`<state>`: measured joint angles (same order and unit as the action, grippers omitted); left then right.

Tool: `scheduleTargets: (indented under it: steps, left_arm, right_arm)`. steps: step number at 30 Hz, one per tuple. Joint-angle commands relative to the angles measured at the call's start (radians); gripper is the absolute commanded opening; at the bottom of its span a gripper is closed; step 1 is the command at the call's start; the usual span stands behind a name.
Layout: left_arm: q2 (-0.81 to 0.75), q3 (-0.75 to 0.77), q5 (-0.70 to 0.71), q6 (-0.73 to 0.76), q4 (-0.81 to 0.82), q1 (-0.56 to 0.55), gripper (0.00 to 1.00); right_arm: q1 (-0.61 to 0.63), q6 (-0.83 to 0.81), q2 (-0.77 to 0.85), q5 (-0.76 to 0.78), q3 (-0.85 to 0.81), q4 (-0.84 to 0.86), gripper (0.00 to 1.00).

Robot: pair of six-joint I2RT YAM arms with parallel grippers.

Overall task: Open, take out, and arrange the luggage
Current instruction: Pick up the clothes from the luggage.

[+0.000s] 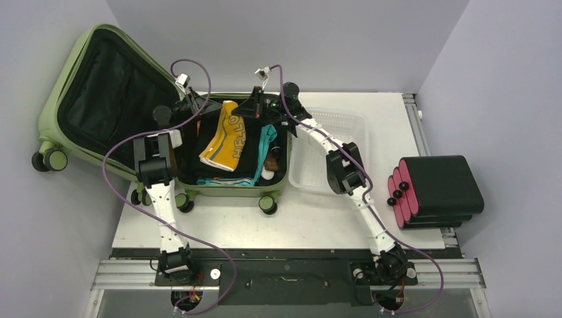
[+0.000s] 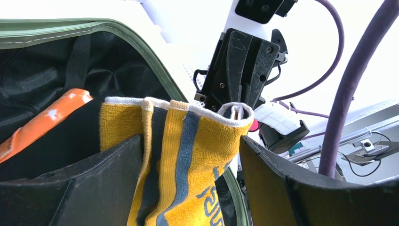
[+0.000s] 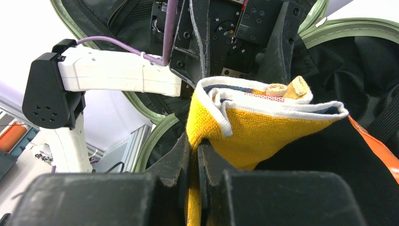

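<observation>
The olive-green luggage lies open on the table, its black-lined lid leaning back to the left. A yellow towel with blue lettering is lifted at its far end above the packed half. My right gripper is shut on the towel's white-hemmed edge, and the cloth runs down between its pads. My left gripper stands open, its two fingers on either side of the hanging towel, with a gap on the right side. From above, the left gripper and right gripper face each other over the case.
Folded black and teal clothes fill the case under the towel, with an orange item beside them. A white mesh basket sits right of the luggage. A black case with a pink-red side lies at the far right.
</observation>
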<state>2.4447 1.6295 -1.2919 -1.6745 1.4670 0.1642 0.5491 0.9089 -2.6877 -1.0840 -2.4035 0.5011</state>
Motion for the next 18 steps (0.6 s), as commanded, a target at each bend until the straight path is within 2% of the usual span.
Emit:
scheduleTargets:
  steps: [1,7,10,15,18]
  left_arm:
    - [0.123,-0.035,0.010,-0.028,0.160,-0.029,0.71]
    - [0.104,-0.018,0.010,0.180,-0.041,-0.003,0.72]
    - [0.125,0.010,0.001,0.231,-0.117,-0.011,0.73]
    - [0.197,0.093,-0.016,0.087,-0.004,-0.033,0.73]
    - [0.199,0.084,-0.025,0.070,0.014,-0.044,0.73]
  right_arm:
    - [-0.011,0.025,0.080,-0.033,0.016,0.087,0.00]
    - [-0.017,0.050,0.095,-0.047,0.028,0.121,0.00]
    - [-0.015,0.063,0.093,-0.053,0.029,0.139,0.00]
    - [-0.018,0.094,0.092,-0.066,0.039,0.179,0.00]
    - [-0.025,0.177,0.092,-0.079,0.057,0.286,0.00]
